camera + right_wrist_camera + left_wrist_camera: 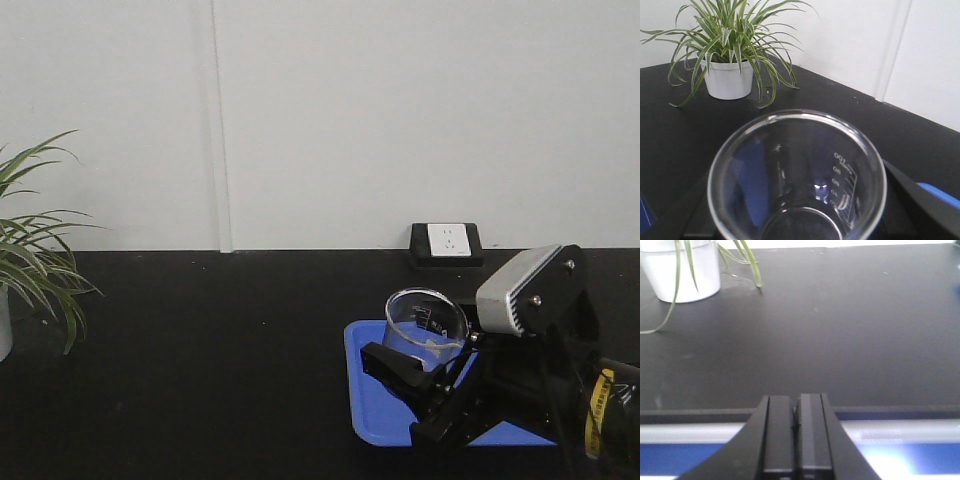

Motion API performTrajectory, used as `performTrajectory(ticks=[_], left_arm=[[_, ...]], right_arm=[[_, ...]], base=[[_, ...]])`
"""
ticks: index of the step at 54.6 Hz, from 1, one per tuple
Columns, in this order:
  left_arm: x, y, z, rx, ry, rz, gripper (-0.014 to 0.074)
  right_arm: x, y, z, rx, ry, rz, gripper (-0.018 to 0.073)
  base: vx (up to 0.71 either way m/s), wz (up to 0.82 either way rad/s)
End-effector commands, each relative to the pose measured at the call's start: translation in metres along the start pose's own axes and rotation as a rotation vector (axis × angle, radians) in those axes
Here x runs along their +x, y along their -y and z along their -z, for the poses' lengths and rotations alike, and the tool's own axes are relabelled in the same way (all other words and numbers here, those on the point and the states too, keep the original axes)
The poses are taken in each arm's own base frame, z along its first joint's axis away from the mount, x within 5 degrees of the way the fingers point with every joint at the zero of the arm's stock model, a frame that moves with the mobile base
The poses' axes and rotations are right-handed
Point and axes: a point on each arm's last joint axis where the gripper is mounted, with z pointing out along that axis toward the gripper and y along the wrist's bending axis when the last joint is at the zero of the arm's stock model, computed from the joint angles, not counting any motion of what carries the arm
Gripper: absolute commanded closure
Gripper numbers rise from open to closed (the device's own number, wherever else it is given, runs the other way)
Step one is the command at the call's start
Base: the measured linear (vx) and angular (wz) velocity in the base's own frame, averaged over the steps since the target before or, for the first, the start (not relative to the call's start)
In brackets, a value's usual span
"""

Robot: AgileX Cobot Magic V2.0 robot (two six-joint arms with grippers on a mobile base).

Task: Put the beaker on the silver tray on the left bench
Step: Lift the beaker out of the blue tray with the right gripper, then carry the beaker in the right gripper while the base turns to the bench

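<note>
The clear glass beaker [425, 322] with white graduation marks stands upright over the blue tray [372, 405], between the black fingers of my right gripper [425, 355]. In the right wrist view the beaker [797, 170] fills the lower frame, mouth toward the camera, and the right gripper [797, 222] is shut on its sides. My left gripper [796, 402] is shut with nothing in it, hovering near the bench's front edge. The silver tray and the left bench are out of view.
A potted spider plant [30, 270] in a white pot [729, 80] stands at the left of this black benchtop [200, 350]. A wall socket [447, 242] sits at the back against the white wall. A corner of the blue tray [940, 194] shows at right.
</note>
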Motion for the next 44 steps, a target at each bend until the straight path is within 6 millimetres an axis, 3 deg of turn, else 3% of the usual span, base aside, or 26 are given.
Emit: performTrajectory(ticks=[1,44], left_arm=[[0.0024,0.0003,-0.0024,0.004,0.065,0.002,0.0595],[0.0024,0.0003,-0.0024,0.004,0.065,0.002,0.0595]], right_arm=[[-0.0197,-0.0012,0.0065,-0.006,0.076,-0.001,0.0566],[-0.0197,-0.0013,0.0065,-0.007,0.077,-0.001,0.0566]], base=[[-0.25,-0.17],[-0.31,-0.08]])
